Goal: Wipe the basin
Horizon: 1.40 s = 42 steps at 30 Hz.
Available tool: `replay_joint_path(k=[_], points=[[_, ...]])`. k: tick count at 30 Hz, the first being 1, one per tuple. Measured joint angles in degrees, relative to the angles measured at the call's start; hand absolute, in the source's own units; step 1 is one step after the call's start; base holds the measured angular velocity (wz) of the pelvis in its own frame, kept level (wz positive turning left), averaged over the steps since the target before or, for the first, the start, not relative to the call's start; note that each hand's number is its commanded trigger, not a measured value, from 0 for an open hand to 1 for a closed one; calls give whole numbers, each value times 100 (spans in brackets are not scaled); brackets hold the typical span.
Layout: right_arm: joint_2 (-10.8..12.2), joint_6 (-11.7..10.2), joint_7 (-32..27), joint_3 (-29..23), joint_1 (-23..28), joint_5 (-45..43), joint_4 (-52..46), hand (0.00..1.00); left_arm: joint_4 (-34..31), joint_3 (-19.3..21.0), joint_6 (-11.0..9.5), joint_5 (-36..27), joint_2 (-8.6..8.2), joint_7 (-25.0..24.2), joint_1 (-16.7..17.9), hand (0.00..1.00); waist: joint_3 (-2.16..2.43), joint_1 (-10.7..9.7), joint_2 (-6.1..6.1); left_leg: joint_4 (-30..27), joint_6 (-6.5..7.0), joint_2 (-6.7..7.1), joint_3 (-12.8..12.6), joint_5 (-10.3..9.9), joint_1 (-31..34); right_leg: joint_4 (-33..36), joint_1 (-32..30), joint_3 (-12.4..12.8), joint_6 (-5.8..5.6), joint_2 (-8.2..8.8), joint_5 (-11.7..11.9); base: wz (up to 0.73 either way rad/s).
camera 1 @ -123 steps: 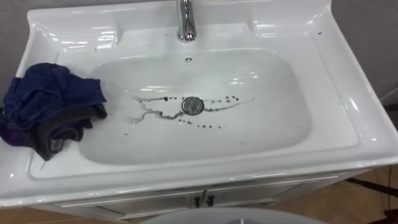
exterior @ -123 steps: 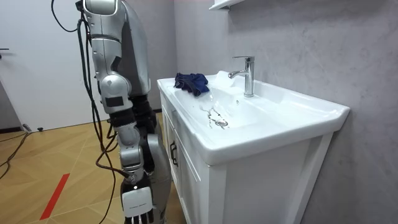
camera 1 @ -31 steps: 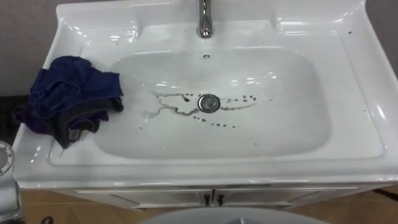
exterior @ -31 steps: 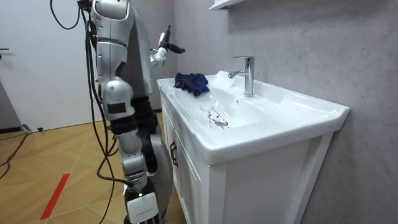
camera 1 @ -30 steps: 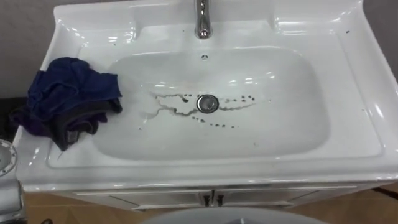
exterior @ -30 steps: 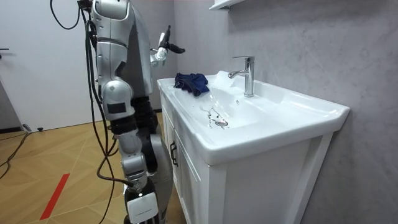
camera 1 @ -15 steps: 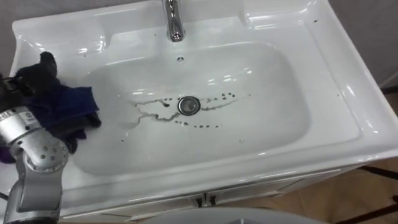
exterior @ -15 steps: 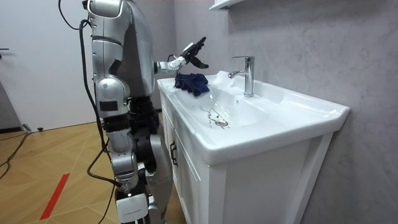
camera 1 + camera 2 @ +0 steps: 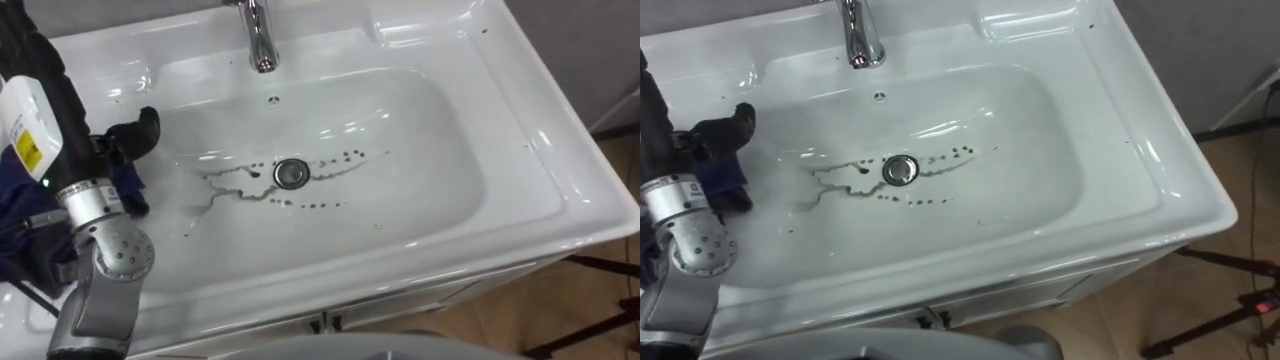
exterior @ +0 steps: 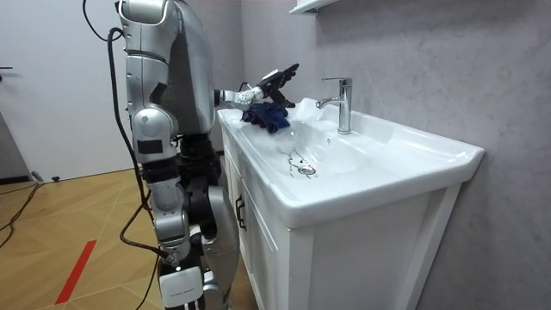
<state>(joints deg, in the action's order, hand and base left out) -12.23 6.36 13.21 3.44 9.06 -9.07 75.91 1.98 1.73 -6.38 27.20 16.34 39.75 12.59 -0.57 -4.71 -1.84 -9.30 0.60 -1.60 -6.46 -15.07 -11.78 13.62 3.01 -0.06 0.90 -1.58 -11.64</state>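
Basin (image 9: 430,170) streaked round drain (image 9: 291,173); left hand (image 10: 275,80) held spread over blue cloth (image 10: 267,116), seemingly ungripped; cloth to be grasped next.

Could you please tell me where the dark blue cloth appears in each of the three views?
Left eye view: dark blue cloth at the far left edge, on the rim of the basin.
Right eye view: a small patch at the left, just below the left hand.
Room view: at the basin's end on the room view's left, under that hand.
Shared landmark: the drain, with dark stains around it.
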Motion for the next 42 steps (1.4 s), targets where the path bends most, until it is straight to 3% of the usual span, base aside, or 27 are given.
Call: replay_joint_path(k=[14,18,23,28,37,42], points=[[45,95,69,37,-21,2,28,0,778,-28,140,0,-28,-111,-2,0,-2,9,95,-3,-3,-60,-2,-2,22,-1,-23,0,46,-58,48,0],[44,124,69,36,-71,-2,-5,0,836,-87,269,2,-29,-264,0,0,15,25,64,-5,-3,-63,-53,-2,29,8,-37,1,49,-60,50,0],[44,117,64,38,-117,0,-4,0,1052,-143,349,1,-51,-383,-1,0,69,28,30,-5,-5,-68,-91,-1,23,37,-58,15,52,-63,53,-3],[45,106,-14,38,-139,-1,0,0,1215,-155,354,9,-167,-416,2,0,64,51,32,-5,-6,-68,-129,0,25,106,-109,17,53,-62,53,-2],[49,136,-144,63,-123,3,19,0,1284,-147,405,321,-191,-235,6,0,58,79,44,-3,-9,-63,-150,-1,46,123,-173,14,54,-59,57,-2],[48,251,-181,98,-103,-1,19,0,1575,-108,530,879,-194,-108,-40,0,63,171,3,-2,-9,-63,-152,-1,49,122,-189,43,52,-65,77,-3]])
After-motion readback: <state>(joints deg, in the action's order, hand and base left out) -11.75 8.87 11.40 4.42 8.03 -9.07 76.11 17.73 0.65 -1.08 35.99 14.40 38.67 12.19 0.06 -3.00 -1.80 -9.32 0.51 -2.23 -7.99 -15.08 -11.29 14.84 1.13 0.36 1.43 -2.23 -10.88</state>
